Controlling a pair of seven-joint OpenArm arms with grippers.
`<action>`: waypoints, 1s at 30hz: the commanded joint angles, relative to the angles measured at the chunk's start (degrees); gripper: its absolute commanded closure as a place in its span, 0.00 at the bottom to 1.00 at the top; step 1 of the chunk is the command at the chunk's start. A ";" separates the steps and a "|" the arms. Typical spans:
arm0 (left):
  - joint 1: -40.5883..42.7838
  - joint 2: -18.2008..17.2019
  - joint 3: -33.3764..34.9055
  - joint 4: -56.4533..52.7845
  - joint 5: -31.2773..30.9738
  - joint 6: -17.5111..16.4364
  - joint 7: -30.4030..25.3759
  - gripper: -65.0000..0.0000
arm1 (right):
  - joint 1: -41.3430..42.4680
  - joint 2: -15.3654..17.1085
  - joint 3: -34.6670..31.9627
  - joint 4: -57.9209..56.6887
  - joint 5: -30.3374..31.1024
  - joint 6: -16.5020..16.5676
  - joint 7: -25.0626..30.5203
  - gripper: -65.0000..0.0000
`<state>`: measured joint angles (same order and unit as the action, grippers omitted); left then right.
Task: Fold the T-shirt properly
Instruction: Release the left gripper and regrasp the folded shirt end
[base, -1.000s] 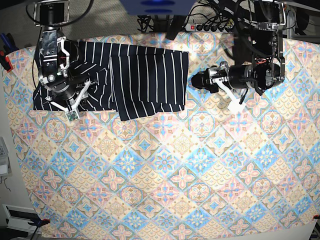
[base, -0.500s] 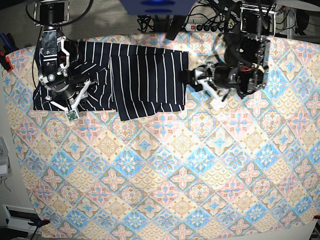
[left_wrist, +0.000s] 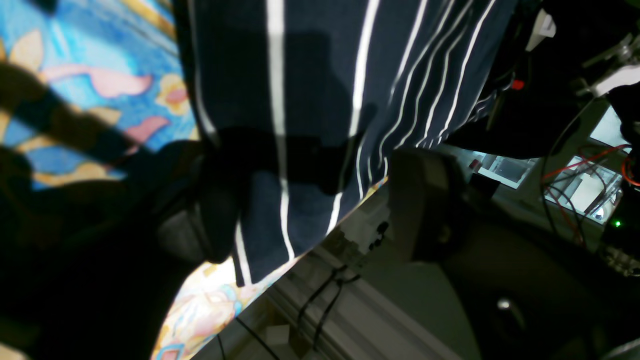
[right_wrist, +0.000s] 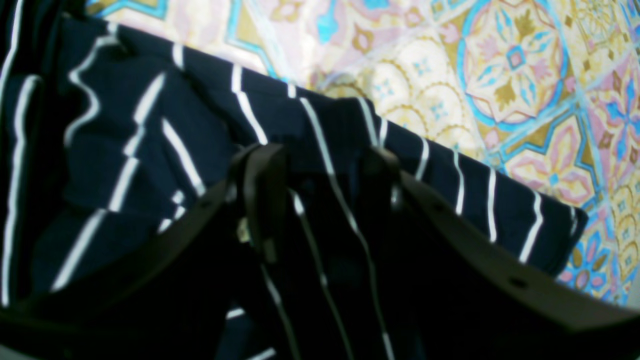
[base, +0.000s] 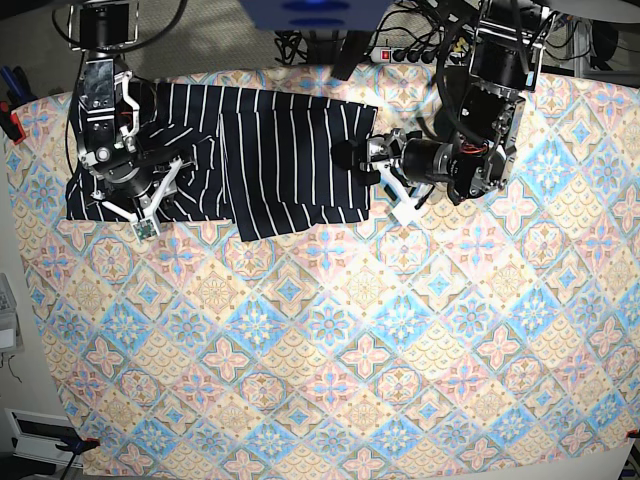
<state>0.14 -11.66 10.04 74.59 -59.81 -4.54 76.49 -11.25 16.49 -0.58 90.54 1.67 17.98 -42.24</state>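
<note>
Left claw moved onto T-shirt edge, apart; right-wrist view: right claw apart, straddling cloth.

— Where does the shirt lie?
— On the tablecloth, near its far edge, toward the left in the base view.
— And the arms?
— The right gripper sits over the shirt's left end. The left gripper is at its right edge.
— Behind the table?
— A power strip and cables, beyond the far edge.
</note>
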 joint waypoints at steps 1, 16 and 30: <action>-0.54 0.10 0.11 0.36 1.13 0.10 -0.75 0.32 | 0.56 0.70 0.36 1.19 -0.05 -0.18 0.88 0.62; -1.94 1.07 -0.50 0.80 0.69 -0.08 -0.93 1.00 | 0.48 0.87 0.36 1.55 -0.05 -0.18 0.96 0.62; 2.54 -5.70 -14.31 11.96 0.51 -0.17 -2.42 1.00 | -4.97 0.87 7.22 9.99 0.04 -0.18 0.70 0.62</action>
<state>3.84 -17.15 -4.10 85.23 -57.76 -4.43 74.32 -16.69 16.93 6.59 99.29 1.32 17.76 -42.72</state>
